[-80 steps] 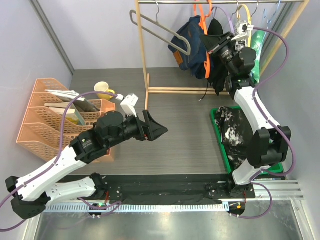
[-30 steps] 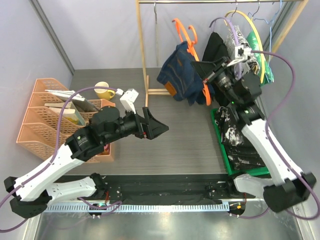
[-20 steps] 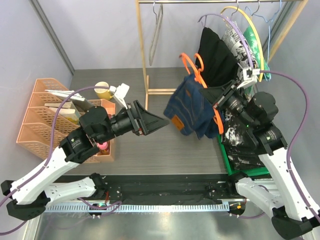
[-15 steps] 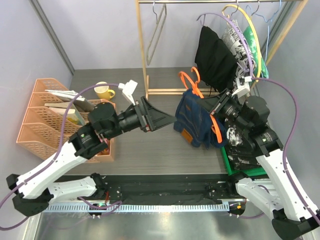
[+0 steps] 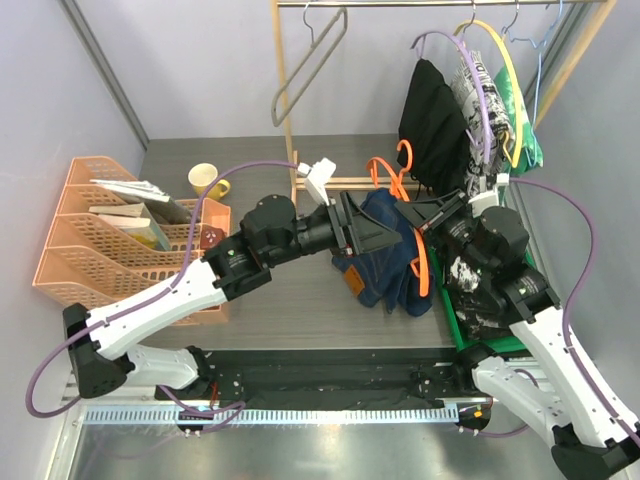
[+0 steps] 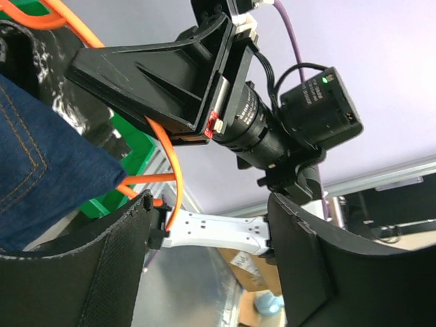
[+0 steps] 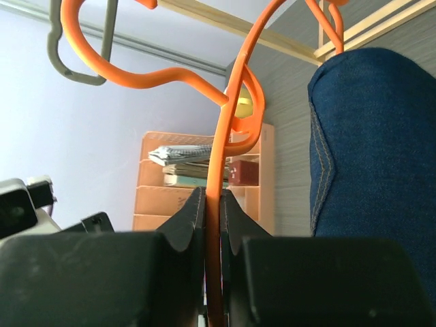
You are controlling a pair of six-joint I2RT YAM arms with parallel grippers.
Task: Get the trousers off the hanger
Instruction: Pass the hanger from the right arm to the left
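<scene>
I'm watching my right fingers [image 7: 193,212] clenching the orange hanger [image 7: 225,129], with the navy denim trousers [image 5: 385,278] hanging from it over the counter's [image 5: 300,312] middle. My left fingers [image 6: 102,266] are standing spread beside the denim.

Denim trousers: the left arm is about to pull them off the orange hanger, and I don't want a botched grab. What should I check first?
1. Right fingers shut on the orange hanger: ok.
2. Hanger hook free of the clothes rack: ok.
3. Denim trousers draped over the hanger: ok.
4. Left fingers open: ok.
5. Denim inside the gap between the left fingers: not ok; in the left wrist view it sits off to one side.
6. Free path past the hanging black trousers: cannot tell.
</scene>
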